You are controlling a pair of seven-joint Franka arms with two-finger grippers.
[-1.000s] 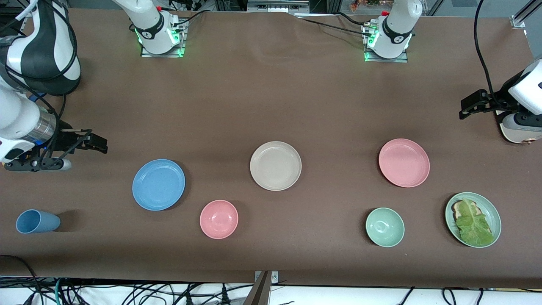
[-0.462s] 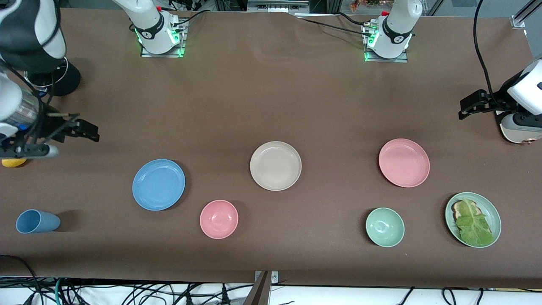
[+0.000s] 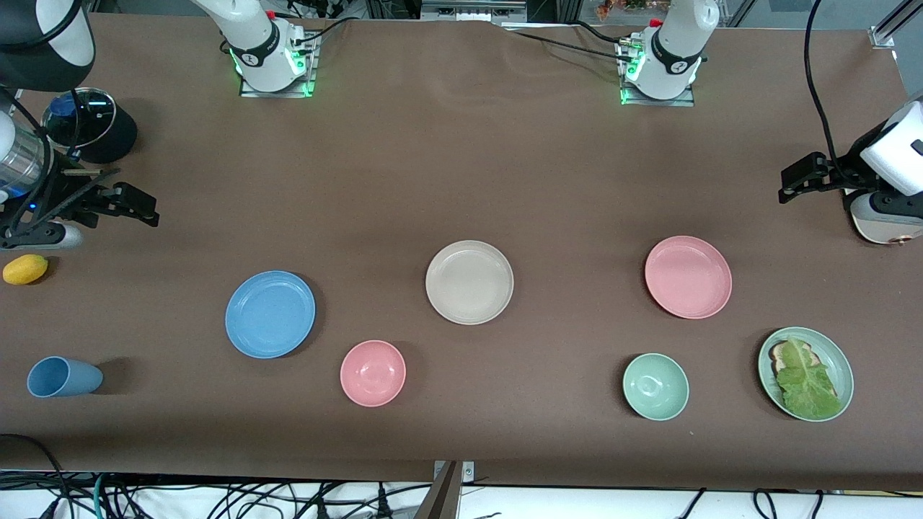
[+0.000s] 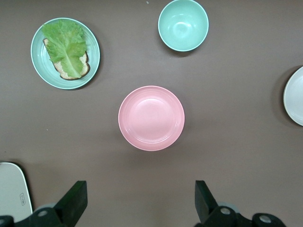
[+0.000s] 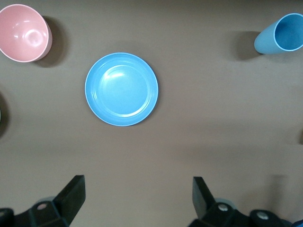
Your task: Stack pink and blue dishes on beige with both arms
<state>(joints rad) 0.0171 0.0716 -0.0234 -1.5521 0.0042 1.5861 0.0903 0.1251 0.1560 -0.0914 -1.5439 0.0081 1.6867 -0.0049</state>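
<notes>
Grippers left and right spread, raised at table ends, plates apart.

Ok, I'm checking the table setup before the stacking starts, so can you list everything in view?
beige plate: 1, cream, mid-table.
pink plate: 1, salmon, toward the left arm's end.
blue plate: 1, sky blue, toward the right arm's end.
pink bowl: 1, pink, nearer the camera than the beige plate.
green bowl: 1, mint, nearer the camera than the pink plate.
green plate: 1, mint, beside the green bowl; bread and lettuce on it.
cup: 1, blue, upright at the right arm's end.
lemon: 1, yellow, farther than the cup.
lidded pot: 1, black, farther than the lemon.
left gripper: open, over bare table, empty.
right gripper: open, over bare table, empty.
</notes>
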